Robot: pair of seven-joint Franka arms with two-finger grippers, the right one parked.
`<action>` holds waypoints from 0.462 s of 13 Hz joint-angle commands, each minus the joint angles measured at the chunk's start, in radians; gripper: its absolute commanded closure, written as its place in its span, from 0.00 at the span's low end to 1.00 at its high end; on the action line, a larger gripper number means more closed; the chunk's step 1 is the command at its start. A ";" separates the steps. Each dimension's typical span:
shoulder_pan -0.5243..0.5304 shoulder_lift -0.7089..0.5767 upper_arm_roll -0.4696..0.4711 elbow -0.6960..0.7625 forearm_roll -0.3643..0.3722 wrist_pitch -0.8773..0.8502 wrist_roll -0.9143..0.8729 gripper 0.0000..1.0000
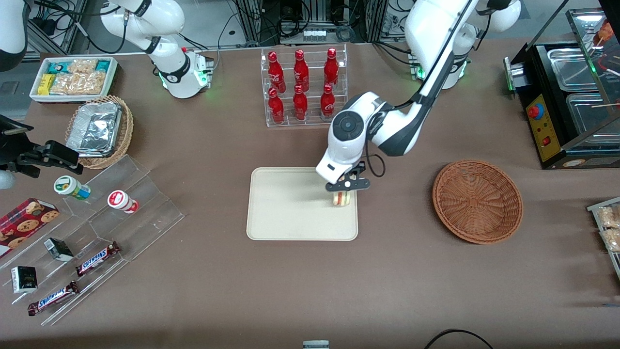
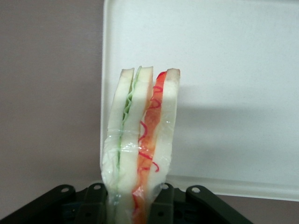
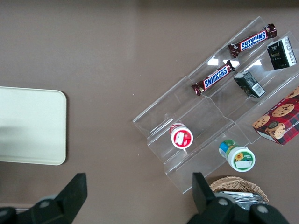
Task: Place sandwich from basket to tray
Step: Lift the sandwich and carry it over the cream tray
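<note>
Sandwich (image 2: 140,154) stands on edge, slices vertical, long axis running straight out from the fingers (image 2: 161,205), narrow end pointing away from them. Its wide end sits clamped between the fingers, which are closed on its two outer bread faces. Gripper (image 1: 345,193) is over the tray (image 1: 286,213), near the edge toward the basket (image 1: 477,201); whether the sandwich touches the tray, can't tell. Basket sits on the counter (image 1: 310,291) toward the working arm's end, nothing in it.
</note>
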 commanded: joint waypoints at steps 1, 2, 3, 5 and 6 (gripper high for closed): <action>-0.025 0.075 0.015 0.078 -0.013 -0.006 0.047 0.79; -0.025 0.084 0.015 0.076 -0.013 -0.005 0.052 0.78; -0.022 0.095 0.015 0.078 -0.013 0.010 0.055 0.76; -0.016 0.125 0.015 0.090 -0.016 0.050 0.053 0.77; -0.016 0.133 0.015 0.096 -0.016 0.052 0.053 0.77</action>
